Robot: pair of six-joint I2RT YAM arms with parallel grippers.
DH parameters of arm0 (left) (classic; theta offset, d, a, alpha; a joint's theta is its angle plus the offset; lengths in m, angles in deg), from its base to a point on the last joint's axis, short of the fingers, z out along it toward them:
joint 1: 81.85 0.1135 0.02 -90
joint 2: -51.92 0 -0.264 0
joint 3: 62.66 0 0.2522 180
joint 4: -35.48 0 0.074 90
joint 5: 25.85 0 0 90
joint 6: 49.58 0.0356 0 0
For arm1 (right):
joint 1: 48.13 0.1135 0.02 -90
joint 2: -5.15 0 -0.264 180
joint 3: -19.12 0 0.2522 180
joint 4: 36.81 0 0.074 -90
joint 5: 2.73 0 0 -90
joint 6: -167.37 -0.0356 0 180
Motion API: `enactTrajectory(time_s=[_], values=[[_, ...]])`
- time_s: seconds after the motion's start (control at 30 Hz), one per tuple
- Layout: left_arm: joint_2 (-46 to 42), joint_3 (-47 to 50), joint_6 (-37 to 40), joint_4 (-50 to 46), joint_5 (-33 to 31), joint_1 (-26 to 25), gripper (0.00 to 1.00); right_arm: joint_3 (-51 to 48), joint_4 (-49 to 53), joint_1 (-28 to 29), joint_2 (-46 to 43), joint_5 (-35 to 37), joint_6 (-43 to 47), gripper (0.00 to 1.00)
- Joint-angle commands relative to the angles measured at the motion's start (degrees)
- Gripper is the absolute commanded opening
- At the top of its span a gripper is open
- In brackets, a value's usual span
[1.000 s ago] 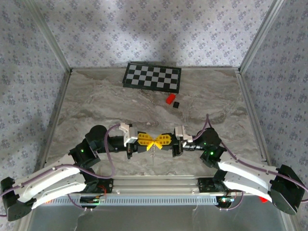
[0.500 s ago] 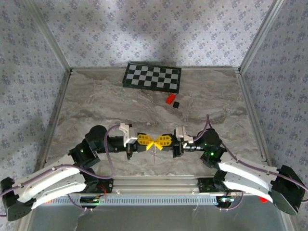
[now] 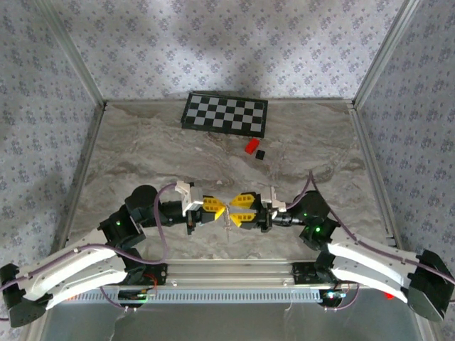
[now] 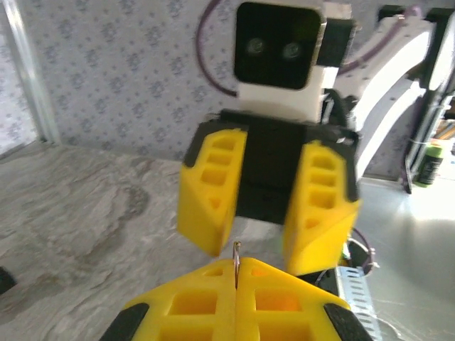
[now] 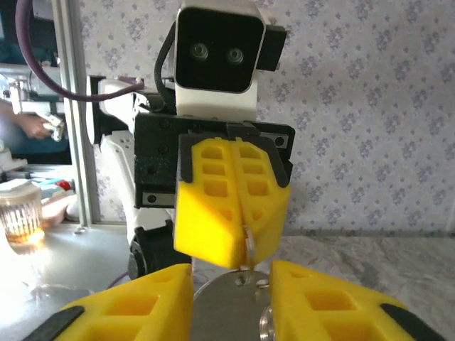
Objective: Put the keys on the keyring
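Checkerboard at far edge, red block beside black cube

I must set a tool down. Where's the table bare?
Bare: left of the checkerboard, and right of the red block and black cube. Crowded: front middle, where the left gripper and right gripper meet.

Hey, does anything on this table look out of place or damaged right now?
Nothing looks damaged or spilled. The only strays are a small red block and a small black cube lying loose near the black-and-white checkered board, away from the thin wire keyring pinched in the shut left gripper.
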Motion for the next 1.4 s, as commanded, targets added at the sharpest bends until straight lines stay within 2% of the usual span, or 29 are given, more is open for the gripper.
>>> enactTrajectory(time_s=[0.0, 0.27, 0.6, 0.73, 0.8, 0.97, 1.1, 1.37], values=[[-1.71, -2.98, 0.87, -2.02, -5.6, -0.09, 0.0, 2.92, 12.8, -0.13, -4.47, 4.5, 1.41, 0.51], [-3.8, -1.92, -1.24, -5.76, -15.82, -0.01, 0.0, 8.45, 35.13, -2.71, -6.82, 11.07, 0.66, 0.75], [-10.0, -0.73, -4.55, -13.96, -24.21, -0.01, 0.0, 14.68, 50.67, -4.15, 1.5, 13.95, -0.02, 0.79], [-10.37, -3.2, -7.0, -21.1, -28.9, -0.01, 0.0, 16.19, 57.16, -1.45, 2.76, 17.31, 5.13, 0.76], [-10.59, -3.5, -8.46, -22.78, -30.09, -0.07, 0.0, 16.21, 58.24, 1.12, 2.32, 21.06, 7.52, 0.76], [-10.75, -4.42, -10.64, -25.99, -32.02, 0.33, 0.0, 18.11, 58.39, 2.46, 6.45, 24.38, 9.09, 0.76], [-10.37, -5.69, -10.92, -28.43, -32.88, 1.35, 0.0, 18.1, 54.19, 3.5, 11.57, 28.23, 9.72, 0.74], [-9.39, -6.24, -12.15, -28.68, -30.47, 7.48, 0.0, 19.31, 45.4, 4.24, 21.88, 28.26, 9.3, 0.72]])
